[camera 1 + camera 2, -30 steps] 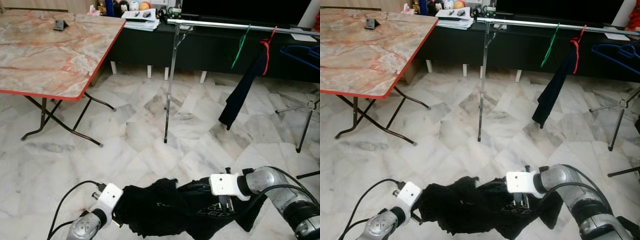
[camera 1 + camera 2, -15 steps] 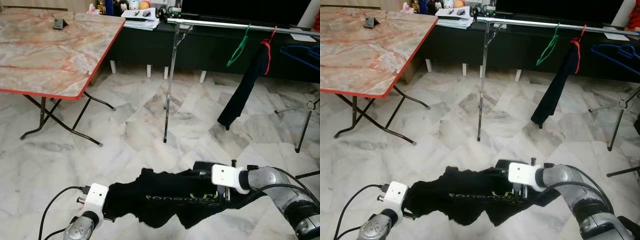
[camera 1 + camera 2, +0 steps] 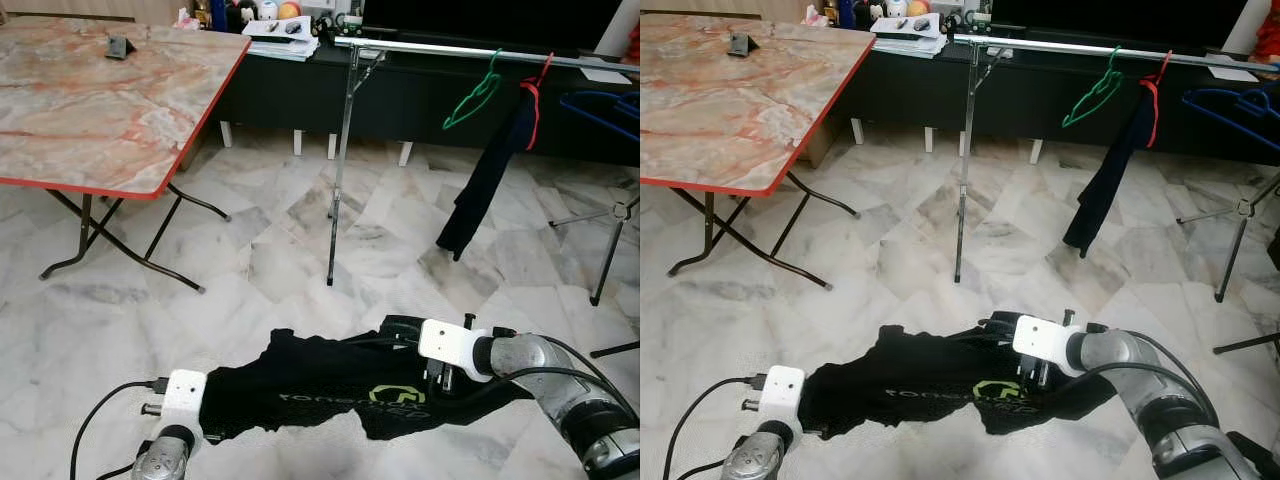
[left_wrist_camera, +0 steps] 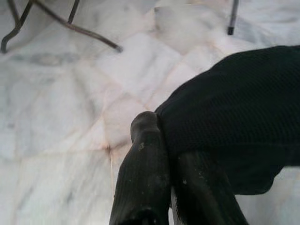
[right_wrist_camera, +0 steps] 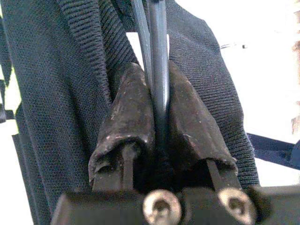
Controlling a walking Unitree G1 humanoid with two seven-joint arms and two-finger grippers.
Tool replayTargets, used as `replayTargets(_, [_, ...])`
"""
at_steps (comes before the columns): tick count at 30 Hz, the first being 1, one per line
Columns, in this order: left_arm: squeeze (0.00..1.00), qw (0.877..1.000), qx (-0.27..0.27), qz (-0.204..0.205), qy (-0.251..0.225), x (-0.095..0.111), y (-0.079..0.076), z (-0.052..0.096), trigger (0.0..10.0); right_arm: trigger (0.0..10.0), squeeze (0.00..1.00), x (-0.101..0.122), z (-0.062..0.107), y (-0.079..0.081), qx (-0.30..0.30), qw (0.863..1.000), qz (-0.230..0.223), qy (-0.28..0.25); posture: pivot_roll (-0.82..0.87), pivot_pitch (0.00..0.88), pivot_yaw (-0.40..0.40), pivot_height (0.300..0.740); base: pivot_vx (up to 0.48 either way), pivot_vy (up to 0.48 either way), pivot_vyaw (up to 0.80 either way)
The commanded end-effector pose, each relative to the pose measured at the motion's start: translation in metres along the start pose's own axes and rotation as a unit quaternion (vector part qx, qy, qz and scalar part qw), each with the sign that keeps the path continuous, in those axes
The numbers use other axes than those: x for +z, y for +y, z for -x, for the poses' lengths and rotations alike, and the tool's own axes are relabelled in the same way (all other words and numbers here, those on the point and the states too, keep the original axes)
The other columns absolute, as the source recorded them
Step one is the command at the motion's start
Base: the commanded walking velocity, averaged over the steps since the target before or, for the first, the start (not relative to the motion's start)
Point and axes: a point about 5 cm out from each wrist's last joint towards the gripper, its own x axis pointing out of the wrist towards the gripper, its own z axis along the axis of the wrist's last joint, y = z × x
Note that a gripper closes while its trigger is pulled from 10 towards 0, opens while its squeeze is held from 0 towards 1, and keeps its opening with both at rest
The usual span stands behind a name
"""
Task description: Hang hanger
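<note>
A black T-shirt (image 3: 330,385) with a green logo hangs stretched between my two grippers, low over the marble floor. My left gripper (image 4: 161,136) is shut on the shirt's edge at the left end. At the other end my right gripper (image 3: 405,338) is shut on the dark wire of a hanger (image 5: 157,37) that runs inside the shirt's fabric. The silver clothes rail (image 3: 450,50) stands well ahead at the back. An empty green hanger (image 3: 470,100) hangs on it, beside a red hanger carrying a dark garment (image 3: 490,170).
A folding table (image 3: 100,100) with a marble top and red rim stands at the left. The rail's upright post (image 3: 340,170) meets the floor ahead. A blue hanger (image 3: 600,105) and a stand leg (image 3: 610,250) are at the right. A dark low cabinet runs behind the rail.
The shirt was bunched between the grippers and is now pulled out long and flat. My left gripper has moved out to the left. The green hanger has swung on the rail.
</note>
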Motion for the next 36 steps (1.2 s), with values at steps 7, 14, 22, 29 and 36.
replayTargets(7, [0.00,0.989,0.080,0.119,-0.029,-0.010,0.040,0.012,0.0,10.0,0.00,-0.053,0.024,0.007,0.002,0.990,-0.053,0.130,0.06,0.167,-0.072,0.740,0.000,0.000,0.00])
replayTargets(14, [0.00,0.983,-0.159,0.032,-0.091,0.024,-0.007,0.005,0.0,10.0,0.00,-0.041,0.009,0.032,0.080,0.991,-0.073,0.078,0.07,0.168,-0.076,0.740,0.000,0.000,0.00])
replayTargets(22, [0.00,0.957,-0.273,-0.084,-0.060,0.020,-0.017,0.009,0.0,10.0,0.00,-0.027,0.000,0.026,0.042,0.994,-0.093,0.038,0.07,0.166,-0.070,0.740,0.000,0.000,0.00])
replayTargets(29, [1.00,0.946,-0.286,-0.148,-0.040,0.015,-0.012,0.012,10.0,10.0,0.00,-0.022,-0.001,0.022,0.026,0.994,-0.109,0.014,0.07,0.166,-0.067,0.740,0.000,0.000,0.00])
replayTargets(36, [1.00,0.937,-0.294,-0.187,-0.026,0.010,-0.011,0.014,10.0,10.0,0.00,-0.021,-0.001,0.021,0.023,0.994,-0.109,0.009,0.07,0.167,-0.067,0.740,0.000,0.000,0.00])
